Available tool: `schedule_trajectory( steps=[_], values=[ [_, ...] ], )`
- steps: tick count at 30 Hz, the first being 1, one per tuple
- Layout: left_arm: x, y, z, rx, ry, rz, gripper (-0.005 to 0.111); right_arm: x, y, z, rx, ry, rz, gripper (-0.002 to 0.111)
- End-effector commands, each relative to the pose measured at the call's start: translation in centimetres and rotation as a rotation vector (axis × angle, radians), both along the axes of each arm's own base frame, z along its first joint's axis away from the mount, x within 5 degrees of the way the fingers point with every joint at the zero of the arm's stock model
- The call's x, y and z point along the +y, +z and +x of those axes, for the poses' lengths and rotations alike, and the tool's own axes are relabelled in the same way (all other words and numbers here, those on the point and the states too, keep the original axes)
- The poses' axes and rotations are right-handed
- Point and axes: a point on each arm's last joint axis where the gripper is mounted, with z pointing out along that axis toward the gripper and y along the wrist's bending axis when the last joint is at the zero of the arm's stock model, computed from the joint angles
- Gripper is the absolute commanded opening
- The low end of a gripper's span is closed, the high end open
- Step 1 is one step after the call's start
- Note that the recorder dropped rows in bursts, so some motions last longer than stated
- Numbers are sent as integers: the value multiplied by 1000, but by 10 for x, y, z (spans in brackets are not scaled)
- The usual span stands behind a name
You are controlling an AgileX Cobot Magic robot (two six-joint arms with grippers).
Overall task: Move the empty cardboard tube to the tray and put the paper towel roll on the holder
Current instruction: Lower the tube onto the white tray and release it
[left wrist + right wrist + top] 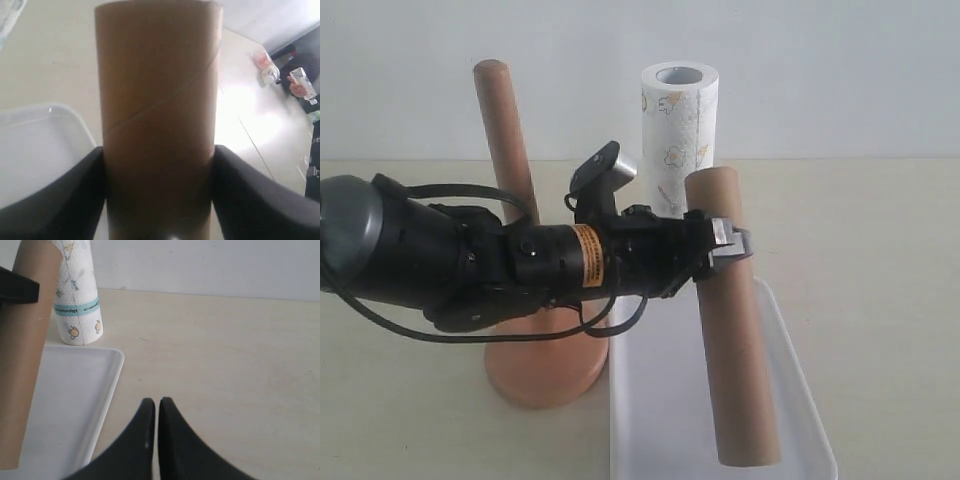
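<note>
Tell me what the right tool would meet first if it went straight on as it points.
Probably just the table: the right tool points past the tray, with nothing standing in its line, though depth is unclear.

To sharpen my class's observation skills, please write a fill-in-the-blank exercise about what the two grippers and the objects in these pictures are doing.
The cardboard tube is clamped by the ____ gripper. In the exterior view, the tray lies to the ____ of the holder. The paper towel roll stands ____ on the table. The right gripper is ____ and holds nothing.
Missing words: left; right; upright; shut.
</note>
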Motion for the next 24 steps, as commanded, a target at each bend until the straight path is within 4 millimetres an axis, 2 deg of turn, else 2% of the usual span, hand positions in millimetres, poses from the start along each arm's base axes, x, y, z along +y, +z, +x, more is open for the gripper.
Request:
schedule_trajectory(
  steps=[1,12,24],
  values=[
    [0,-18,1,64,20,10,4,0,1,0,-9,-1,2,3],
    [3,-40,3,130,64,91,4,0,1,0,-9,-1,2,3],
    [8,-43,7,205,164,85,4,0,1,0,-9,-1,2,3]
  ],
)
